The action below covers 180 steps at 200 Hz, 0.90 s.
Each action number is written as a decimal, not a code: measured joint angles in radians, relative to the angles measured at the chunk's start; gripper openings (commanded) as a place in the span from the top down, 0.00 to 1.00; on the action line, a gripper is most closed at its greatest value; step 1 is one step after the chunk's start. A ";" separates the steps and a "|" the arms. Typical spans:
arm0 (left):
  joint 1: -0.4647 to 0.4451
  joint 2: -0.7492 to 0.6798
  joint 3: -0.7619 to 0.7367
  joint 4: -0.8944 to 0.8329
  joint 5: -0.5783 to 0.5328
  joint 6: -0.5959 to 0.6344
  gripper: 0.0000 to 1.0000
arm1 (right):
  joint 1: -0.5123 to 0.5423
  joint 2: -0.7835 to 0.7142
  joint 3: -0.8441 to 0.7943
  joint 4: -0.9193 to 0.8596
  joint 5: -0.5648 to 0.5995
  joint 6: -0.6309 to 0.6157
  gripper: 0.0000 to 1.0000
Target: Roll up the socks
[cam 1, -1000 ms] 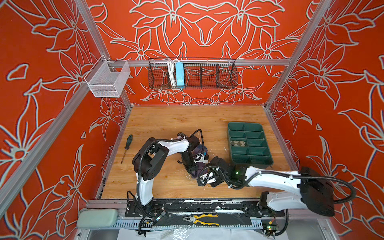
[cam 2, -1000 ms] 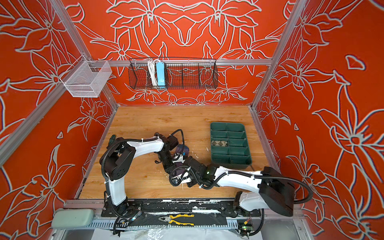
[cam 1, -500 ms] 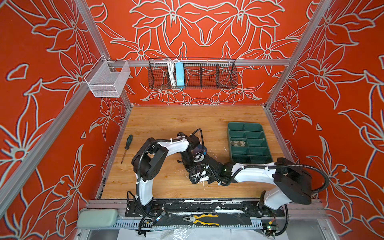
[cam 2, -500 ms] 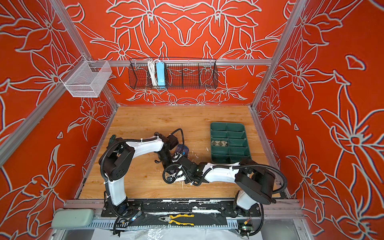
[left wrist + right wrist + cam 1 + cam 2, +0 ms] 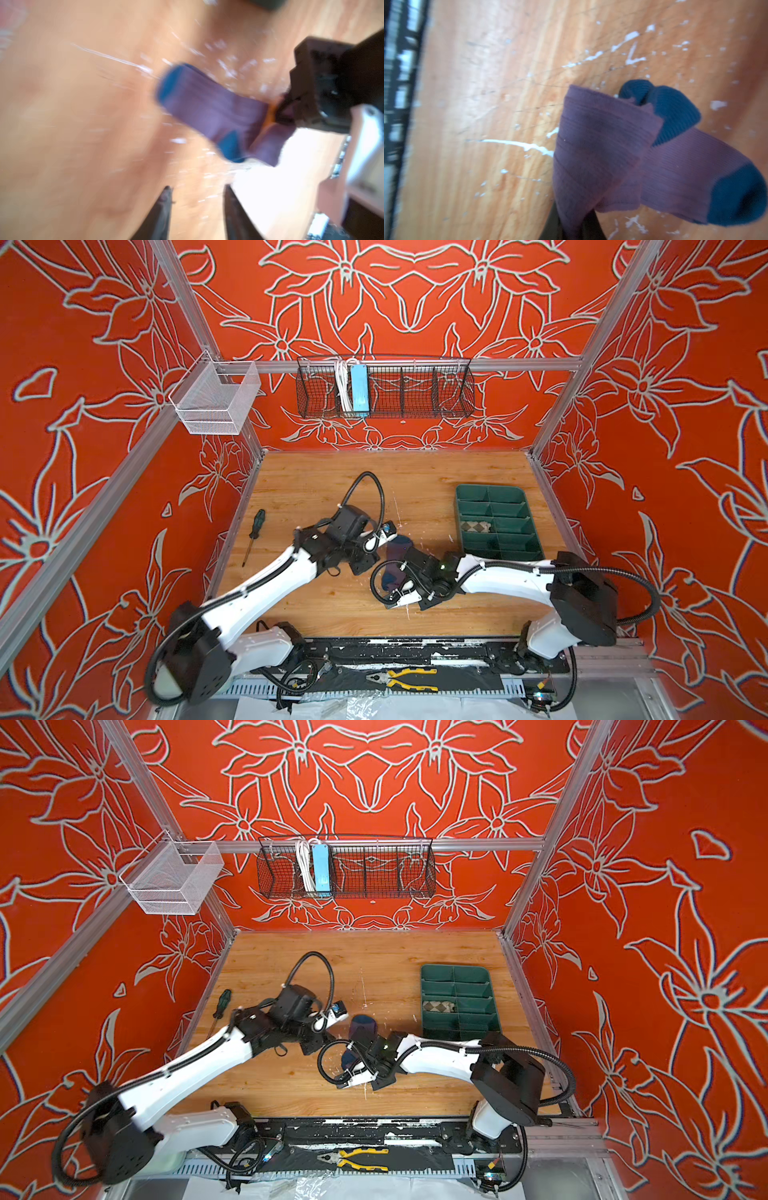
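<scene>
Orange walls with pale flower outlines close in a scuffed wooden bench (image 5: 316,489), and the purple sock (image 5: 397,548) lies near its middle between the two arms. The beige sock (image 5: 476,526) sits apart from it, tucked into one compartment of the green tray (image 5: 519,493) on the right of both top views. The right pincer (image 5: 572,225) is clamped on the purple sock at its cuff end. A sliver of mustard yellow shows right at the jaws in the left wrist view, and the fabric it holds drapes back over the foot, so a first fold looks begun. The left pincer (image 5: 197,187) hangs just beside the sock with its jaws apart and nothing between them. The sock should handle as light and limp, with no stiffness to keep a shape, so any turn will likely sag open unless it is pinned. The ribbed knit ought to give decent friction against the jaws. The cuff edge is a sound hold for driving the roll. The free pincer would best press or pinch nearer the teal heel or toe to anchor the rest, taking both layers at once.
</scene>
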 measured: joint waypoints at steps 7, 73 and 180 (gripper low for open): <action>0.000 -0.080 -0.022 0.011 -0.031 0.014 0.50 | -0.004 0.017 0.024 -0.031 -0.018 0.000 1.00; -0.007 -0.499 -0.009 -0.045 0.039 0.189 0.44 | -0.084 0.232 0.268 -0.269 -0.201 0.000 1.00; -0.611 -0.013 -0.321 0.153 -0.243 0.209 0.45 | -0.206 0.434 0.469 -0.487 -0.406 0.004 1.00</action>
